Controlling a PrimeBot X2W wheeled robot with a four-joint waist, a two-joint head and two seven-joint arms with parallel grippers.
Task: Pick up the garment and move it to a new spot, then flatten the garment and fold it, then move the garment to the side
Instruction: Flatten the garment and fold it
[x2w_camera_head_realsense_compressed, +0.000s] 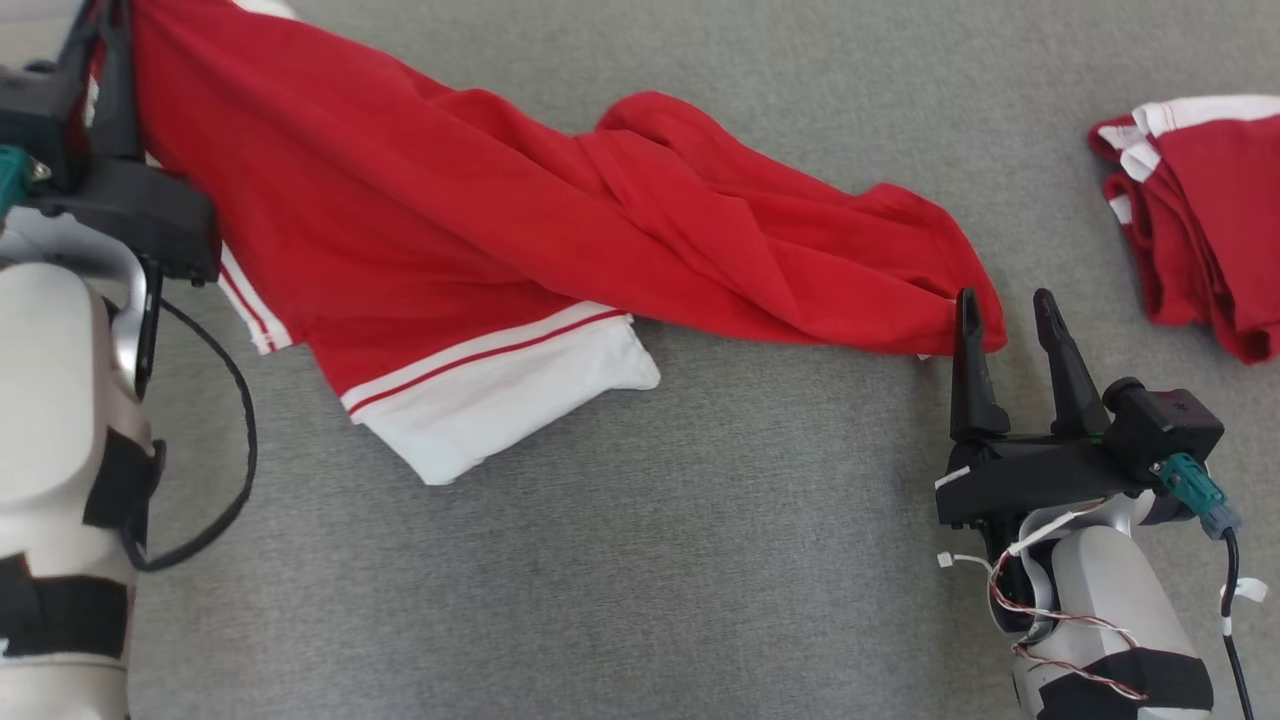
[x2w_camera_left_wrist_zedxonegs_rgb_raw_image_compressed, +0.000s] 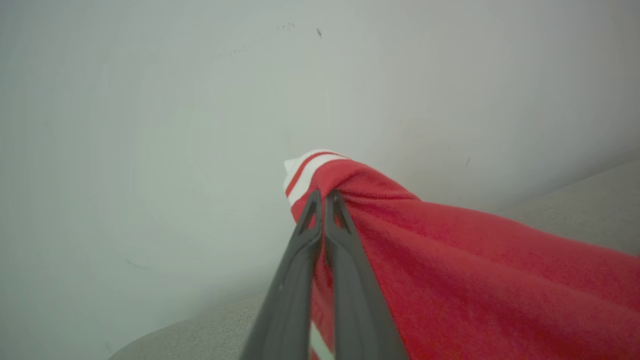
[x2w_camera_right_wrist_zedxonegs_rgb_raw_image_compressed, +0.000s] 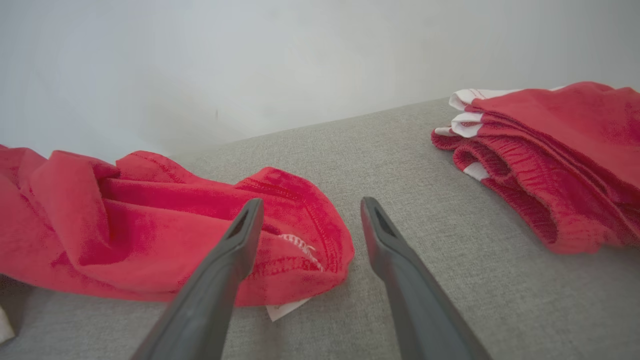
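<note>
The garment is red with white striped trim, and it stretches across the grey surface from upper left to right of centre. My left gripper holds its upper left end raised. In the left wrist view that gripper is shut on a bunched edge of the garment beside the white trim. My right gripper stands open at the garment's low right end. In the right wrist view its fingers straddle the stitched hem corner of the garment, which still lies on the surface.
A folded stack of red and white clothes sits at the far right, also seen as the stack to the right of my right fingers. The grey cloth-covered surface runs back to a pale wall.
</note>
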